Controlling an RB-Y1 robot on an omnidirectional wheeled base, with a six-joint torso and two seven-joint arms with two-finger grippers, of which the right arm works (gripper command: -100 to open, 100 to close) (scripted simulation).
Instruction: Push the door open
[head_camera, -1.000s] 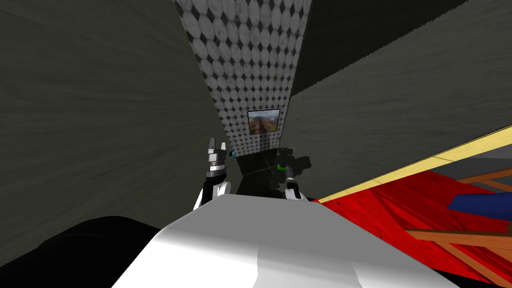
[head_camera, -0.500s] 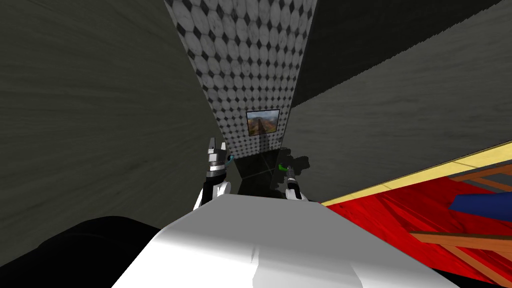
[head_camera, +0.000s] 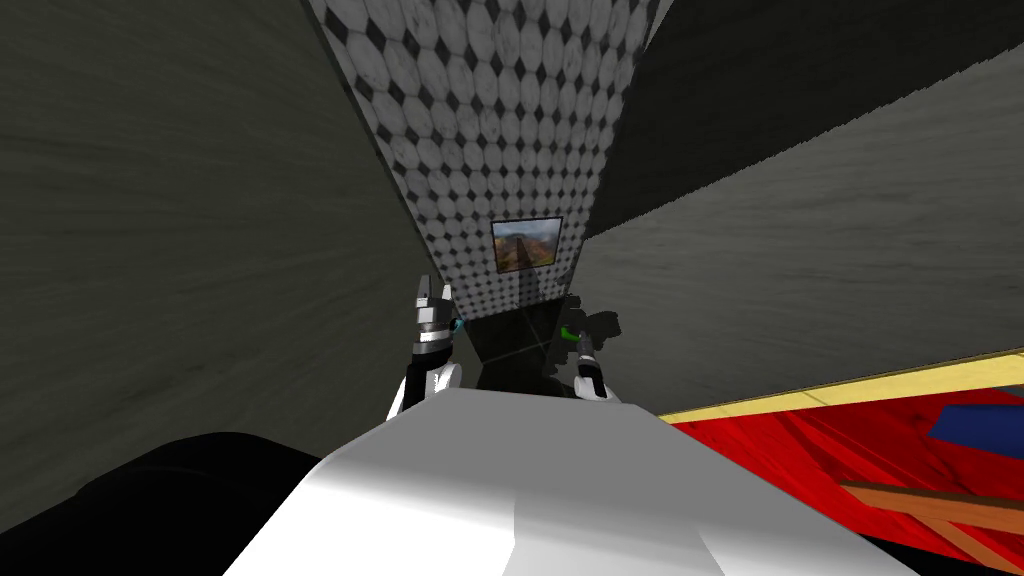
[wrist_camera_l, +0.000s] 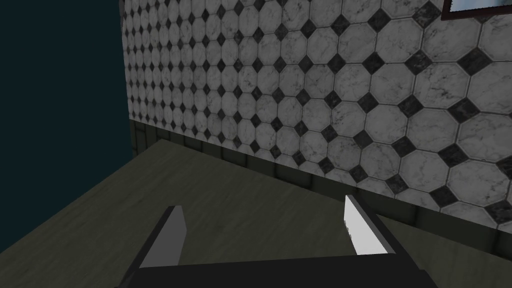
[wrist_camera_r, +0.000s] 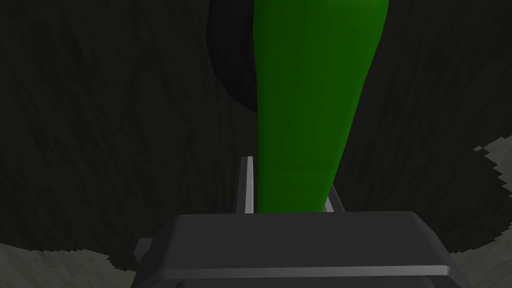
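Our right gripper (wrist_camera_r: 287, 194) is clamped on the green handle (wrist_camera_r: 310, 100) of the dark grey door (wrist_camera_r: 100, 125) just to our right, which looks partly swung with a tiled wall (head_camera: 500, 130) showing ahead, so more pushing seems left, while our left gripper (wrist_camera_l: 262, 205) hangs spread and empty.

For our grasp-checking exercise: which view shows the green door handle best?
Right wrist view: the green handle looms large, clamped in the right pincer. Head view gives a green speck; left wrist view faces a tiled wall.
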